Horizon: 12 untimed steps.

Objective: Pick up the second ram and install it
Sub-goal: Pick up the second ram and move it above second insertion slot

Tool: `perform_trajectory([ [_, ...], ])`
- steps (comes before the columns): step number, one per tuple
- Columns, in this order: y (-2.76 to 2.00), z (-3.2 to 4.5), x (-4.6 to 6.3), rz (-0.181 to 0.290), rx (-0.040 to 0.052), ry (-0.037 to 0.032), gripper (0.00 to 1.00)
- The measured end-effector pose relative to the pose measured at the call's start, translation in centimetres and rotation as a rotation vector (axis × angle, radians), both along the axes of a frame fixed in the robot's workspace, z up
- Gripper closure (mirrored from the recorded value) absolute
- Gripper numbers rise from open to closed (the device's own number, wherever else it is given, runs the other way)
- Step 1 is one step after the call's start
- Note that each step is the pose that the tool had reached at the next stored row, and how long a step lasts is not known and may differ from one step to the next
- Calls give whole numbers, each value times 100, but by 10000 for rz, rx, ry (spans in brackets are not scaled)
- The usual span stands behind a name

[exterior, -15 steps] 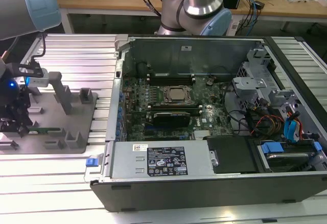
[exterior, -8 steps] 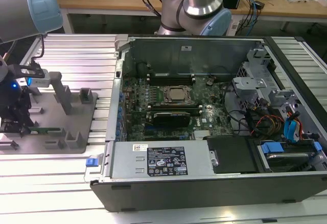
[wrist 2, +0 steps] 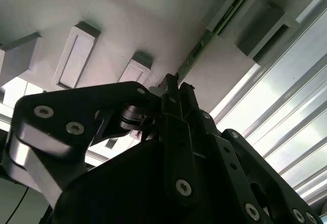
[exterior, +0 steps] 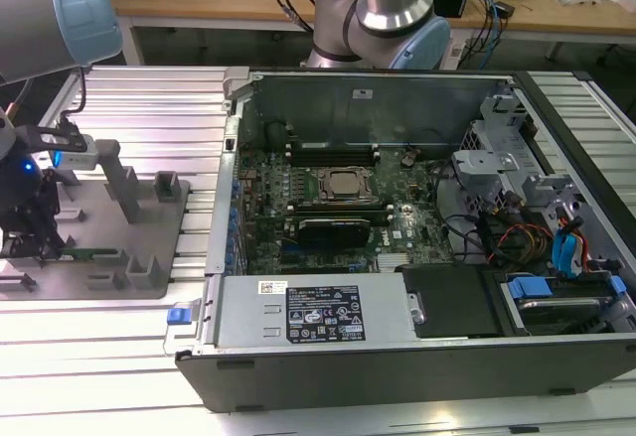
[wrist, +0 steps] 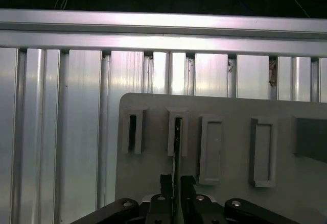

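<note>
Between the jaws of the pincer [wrist: 175, 182] stands the second ram [wrist: 176, 157], seen edge-on as a thin green stick. Its far end sits in a slotted holder [wrist: 184, 132] just ahead of the pincer. The pincer appears clenched on the stick, one jaw on each flat face, around the stick's middle. In the second wrist view the green edge runs straight away from the pincer into the same holder.

Similar holders flank it on either side of the pincer's line, all raised from a grey fixture plate [wrist: 230, 106] directly beneath the pincer. The plate rests on a ribbed aluminium table [wrist: 76, 132] that extends beyond and beside the pincer.

Well apart from the pincer, toward the exterior view's right, lies the open computer case [exterior: 397, 381] with its motherboard [exterior: 268, 178] exposed.

Step in hand, as judged: the pick-up, with the grasp made and the stick not yet drawn out of its holder. Installation has not begun. Withdrawal calls for a straight pull in line with the slot, since a thin board held near its middle may bind or twist against the holder's walls.
</note>
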<state>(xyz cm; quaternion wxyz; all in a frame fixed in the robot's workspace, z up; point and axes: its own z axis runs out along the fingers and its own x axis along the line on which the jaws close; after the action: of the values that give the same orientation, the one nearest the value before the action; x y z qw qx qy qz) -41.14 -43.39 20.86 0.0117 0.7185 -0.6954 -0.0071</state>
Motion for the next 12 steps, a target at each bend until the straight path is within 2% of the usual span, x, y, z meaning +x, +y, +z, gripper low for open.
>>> perform_trajectory([
  [4,0,0,0,0,0,0,83],
  [5,0,0,0,0,-1,0,90],
  [12,0,0,0,-3,-2,-1,91],
])
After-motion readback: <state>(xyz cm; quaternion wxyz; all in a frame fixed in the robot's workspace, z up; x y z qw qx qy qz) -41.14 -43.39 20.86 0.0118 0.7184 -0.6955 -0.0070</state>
